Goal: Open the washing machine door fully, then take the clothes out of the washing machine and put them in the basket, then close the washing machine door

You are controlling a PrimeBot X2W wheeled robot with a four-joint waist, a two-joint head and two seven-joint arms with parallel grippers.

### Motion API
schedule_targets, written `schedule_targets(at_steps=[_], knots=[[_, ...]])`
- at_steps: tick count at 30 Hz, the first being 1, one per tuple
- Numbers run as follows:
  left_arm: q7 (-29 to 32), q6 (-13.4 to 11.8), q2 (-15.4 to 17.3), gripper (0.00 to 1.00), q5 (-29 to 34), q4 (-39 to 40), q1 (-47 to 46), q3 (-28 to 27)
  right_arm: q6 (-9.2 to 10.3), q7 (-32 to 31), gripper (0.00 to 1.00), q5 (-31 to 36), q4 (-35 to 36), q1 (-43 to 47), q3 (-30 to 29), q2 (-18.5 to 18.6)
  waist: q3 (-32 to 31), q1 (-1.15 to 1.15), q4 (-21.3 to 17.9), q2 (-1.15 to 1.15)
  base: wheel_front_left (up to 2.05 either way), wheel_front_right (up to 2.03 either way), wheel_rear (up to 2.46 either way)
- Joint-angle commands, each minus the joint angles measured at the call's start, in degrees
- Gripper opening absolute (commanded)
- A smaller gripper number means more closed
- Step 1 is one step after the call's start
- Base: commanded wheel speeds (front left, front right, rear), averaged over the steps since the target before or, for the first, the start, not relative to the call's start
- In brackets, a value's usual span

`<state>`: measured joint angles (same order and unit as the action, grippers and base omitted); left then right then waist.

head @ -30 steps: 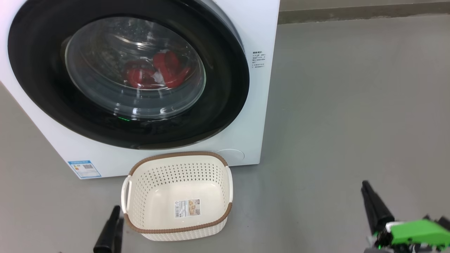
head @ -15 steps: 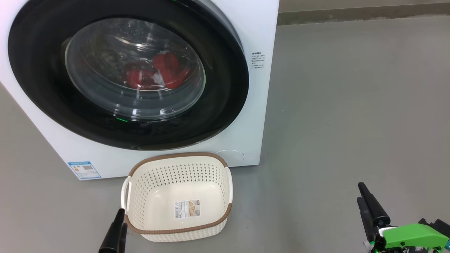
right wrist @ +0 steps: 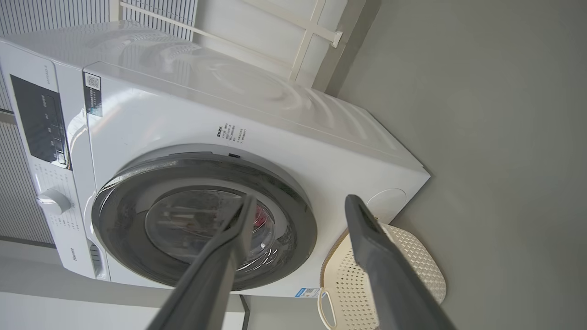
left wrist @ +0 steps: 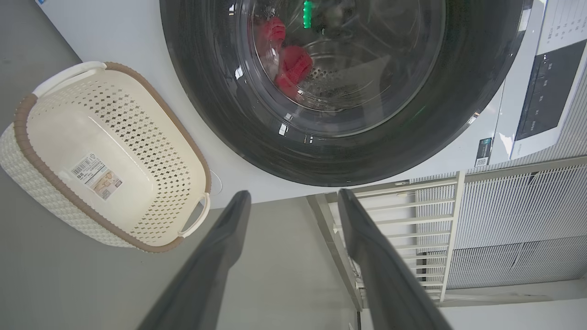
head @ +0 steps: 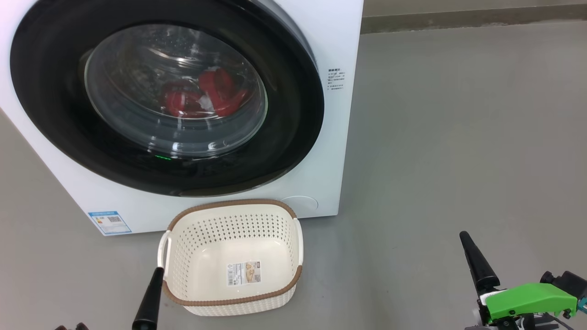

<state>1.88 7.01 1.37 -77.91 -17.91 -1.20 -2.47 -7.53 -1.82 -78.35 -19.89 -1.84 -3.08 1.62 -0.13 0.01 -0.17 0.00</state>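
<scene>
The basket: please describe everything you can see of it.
The basket is a small cream-white plastic tub, a rounded rectangle with perforated walls, a brown woven-look rim and a white handle on each short side. It stands upright on the grey floor, close in front of the washing machine. It is empty; a paper label is stuck on its smooth bottom.

The left pincer (left wrist: 293, 193) and right pincer (right wrist: 300, 199) both hang low, fingers spread wide, empty.
</scene>
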Motion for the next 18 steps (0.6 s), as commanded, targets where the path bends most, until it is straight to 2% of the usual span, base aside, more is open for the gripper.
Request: schedule_targets(at_steps=[1, 18], knots=[[-0.62, 0.12, 0.78, 1.00, 1.73, 1.86, -2.49, -0.59, 0.01, 0.73, 1.00, 1.58, 1.60, -2.71, 0.39, 0.98, -0.01, -0.01, 0.00, 0.00, 0.00, 0.00, 0.00], [-3.68, 0.19, 0.77, 1.00, 16.09, 3.27, -3.16, -0.39, 0.02, 3.75, 1.00, 16.11, 2.35, -3.83, 1.45, 1.01, -0.03, -0.01, -0.14, 0.00, 0.00, 0.00, 0.00]])
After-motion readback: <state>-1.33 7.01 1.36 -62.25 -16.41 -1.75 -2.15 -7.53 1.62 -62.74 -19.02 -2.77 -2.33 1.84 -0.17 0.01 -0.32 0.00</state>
